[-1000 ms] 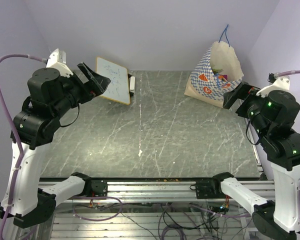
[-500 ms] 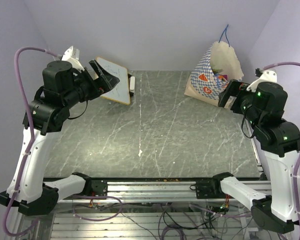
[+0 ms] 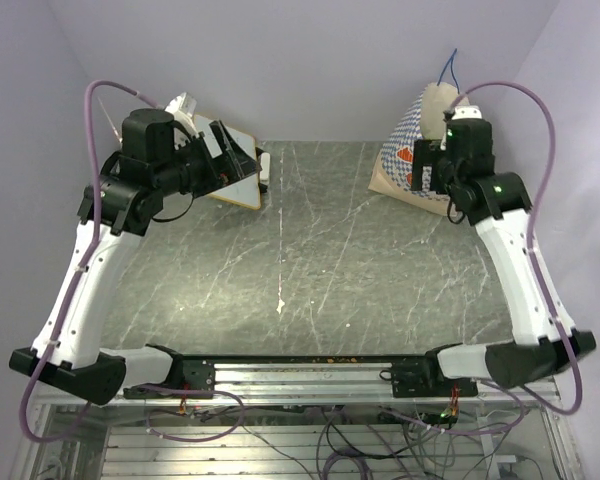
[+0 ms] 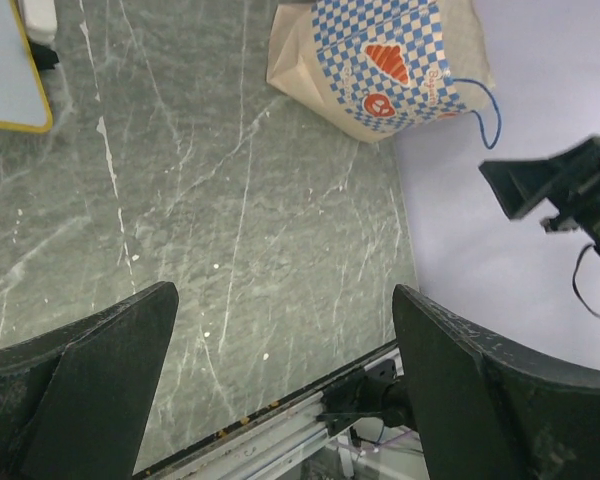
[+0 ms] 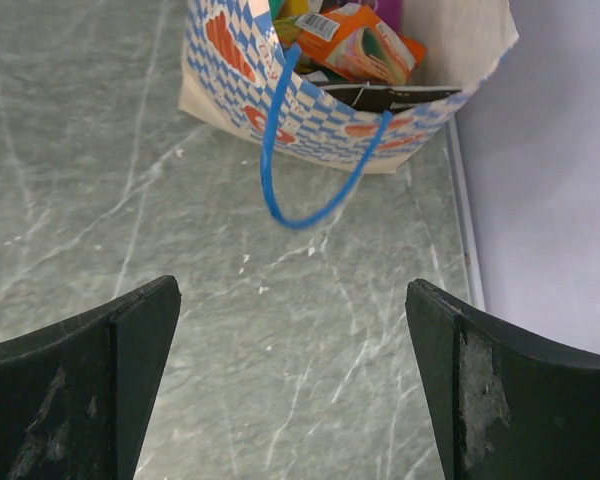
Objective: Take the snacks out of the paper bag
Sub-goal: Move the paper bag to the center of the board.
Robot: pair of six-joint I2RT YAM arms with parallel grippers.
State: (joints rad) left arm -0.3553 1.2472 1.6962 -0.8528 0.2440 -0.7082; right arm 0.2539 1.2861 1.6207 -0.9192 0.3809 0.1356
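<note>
Two grippers hang above the grey marbled table (image 3: 310, 260), and we see each with its fingers spread wide and nothing between them. The left gripper (image 4: 280, 300) is up at the table's 11 o'clock, near the yellow-edged white board (image 4: 5, 70). Its wrist view looks across the bare stone to the far corner. The right gripper (image 5: 292, 290) is at about 1 o'clock, just beside the paper bag (image 5: 310, 125) but not touching it.

The bag sits in that 1 o'clock corner with its blue-and-white checkered side toward us and its mouth open to the right wrist camera. All the snacks (image 5: 365, 45) we can make out are inside it. An orange-red packet lies uppermost, with yellow and magenta edges behind it at 12 o'clock. A dark packet (image 5: 390, 95) rests against the near lip. One blue cord handle (image 5: 270, 150) sticks out from the bag's rim into the air, clear of the table. We cannot tell how many packets lie deeper in the bag.
</note>
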